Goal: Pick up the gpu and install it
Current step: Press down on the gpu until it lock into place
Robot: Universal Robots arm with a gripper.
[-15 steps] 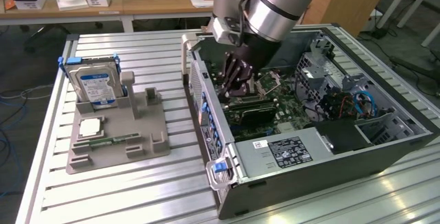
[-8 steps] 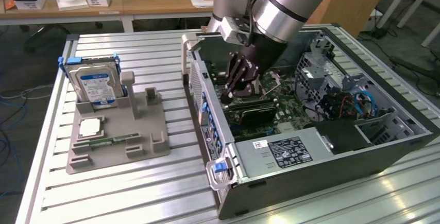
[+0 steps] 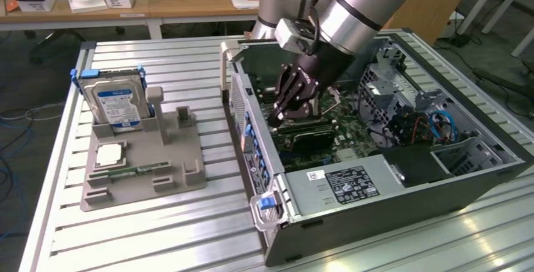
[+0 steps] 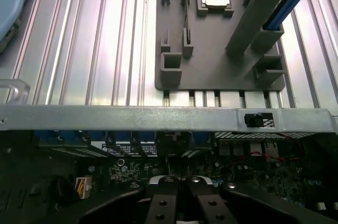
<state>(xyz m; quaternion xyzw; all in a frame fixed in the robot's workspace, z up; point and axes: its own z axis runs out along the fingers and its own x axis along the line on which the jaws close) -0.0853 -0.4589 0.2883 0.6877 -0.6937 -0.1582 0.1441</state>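
The gpu (image 3: 306,136) is a dark flat card standing on edge across the motherboard inside the open computer case (image 3: 377,192). My gripper (image 3: 279,119) reaches down into the case and hangs right over the card's end nearest the case's rear wall. Its black fingers (image 4: 161,203) are pressed together and shut, with the motherboard just beyond them. Whether they pinch the card's edge or only rest on it cannot be told.
On the exterior view's left a grey parts stand (image 3: 142,172) holds a blue-labelled hard drive (image 3: 117,104), a processor chip (image 3: 110,154) and a green memory stick (image 3: 129,173). The case's metal rim (image 4: 158,118) lies between me and the stand (image 4: 216,71). Drive cages and cables (image 3: 434,128) fill the case's far side.
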